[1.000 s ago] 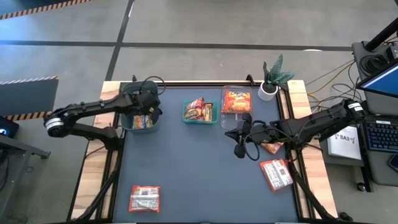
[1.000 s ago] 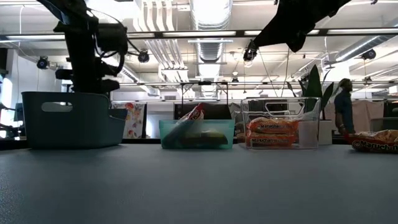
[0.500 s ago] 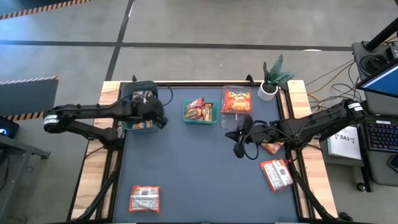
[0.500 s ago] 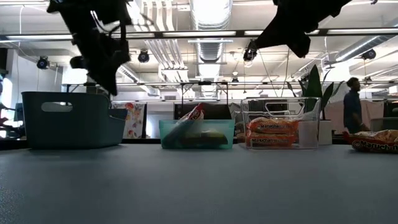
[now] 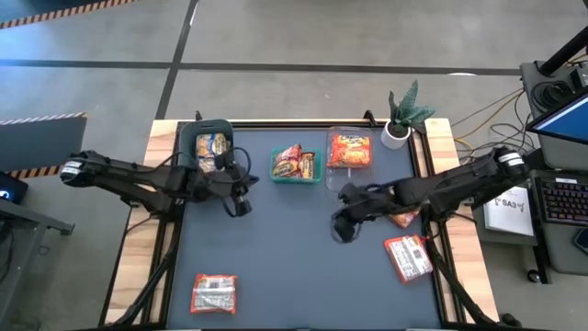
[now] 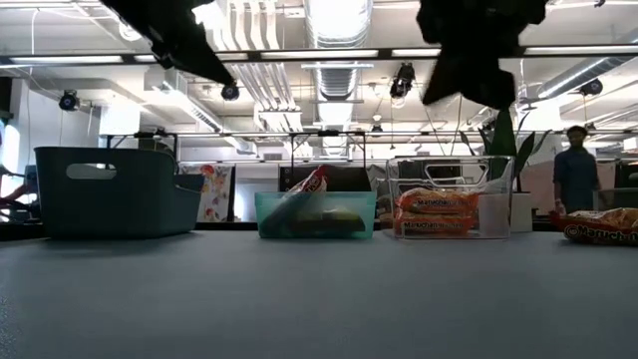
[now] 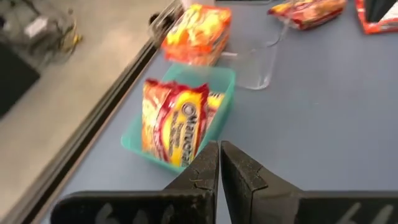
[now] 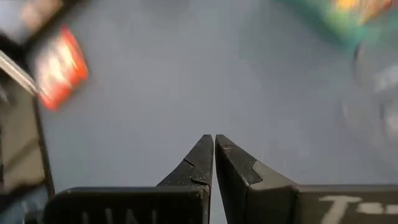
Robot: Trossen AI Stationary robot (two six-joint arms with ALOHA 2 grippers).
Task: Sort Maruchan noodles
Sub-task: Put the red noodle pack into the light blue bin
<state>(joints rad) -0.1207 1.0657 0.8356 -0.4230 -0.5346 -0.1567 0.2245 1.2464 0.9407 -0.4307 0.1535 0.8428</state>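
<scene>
On the table (image 5: 276, 248), both arms hang between picks. Left claw (image 5: 241, 206) and right claw (image 5: 340, 230) are pinched closed, empty. Loose noodle packets (image 5: 214, 293) lie lower left and right; the next move likely needs opening over one.

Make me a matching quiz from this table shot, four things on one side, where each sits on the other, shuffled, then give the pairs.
Things:
1. dark teal bin
2. small green bin
3. clear bin
4. grey-and-red packet

Places:
A. middle of the far row
B. near left corner of the table
C. far row, next to the potted plant
D. far left corner

Pairs: 1-D, 2-A, 3-C, 4-B
</scene>
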